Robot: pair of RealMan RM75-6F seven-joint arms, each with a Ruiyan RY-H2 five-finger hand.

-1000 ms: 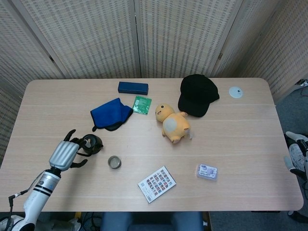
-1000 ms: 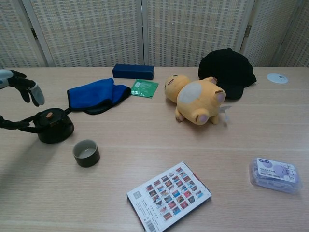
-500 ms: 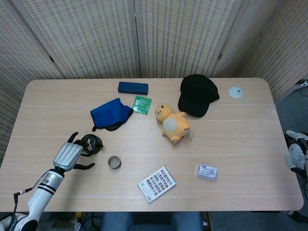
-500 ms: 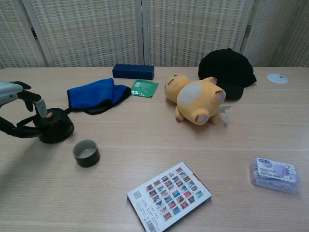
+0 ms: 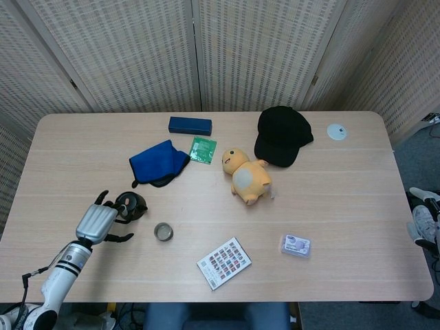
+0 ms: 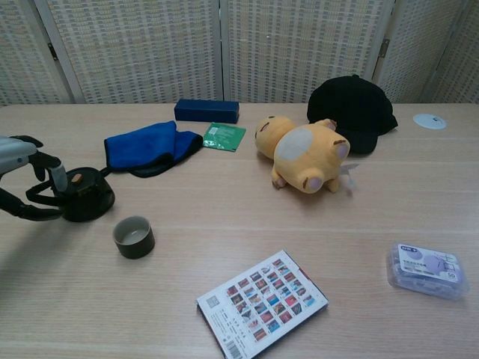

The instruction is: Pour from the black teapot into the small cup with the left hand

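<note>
The black teapot [image 5: 132,205] [image 6: 84,196] stands upright at the table's left front, its loop handle pointing left. Just right of it and nearer the front edge sits the small dark cup [image 5: 163,232] [image 6: 134,236], upright and apart from the pot. My left hand [image 5: 100,221] [image 6: 26,172] is at the pot's left side. Its fingers [image 6: 57,175] reach over the handle and the thumb curves under it, but they are apart and not closed on it. The teapot rests on the table. My right hand shows at the right edge of the head view.
A blue cloth [image 5: 159,163] lies behind the teapot, with a blue box [image 5: 190,125] and a green packet [image 5: 203,149] further back. A yellow plush toy [image 5: 247,177], a black cap [image 5: 282,135], a card sheet [image 5: 224,262] and a small plastic case [image 5: 295,245] lie to the right.
My left hand has come down and a little closer to the teapot, its fingers now framing the handle. Teapot and cup have not moved.
</note>
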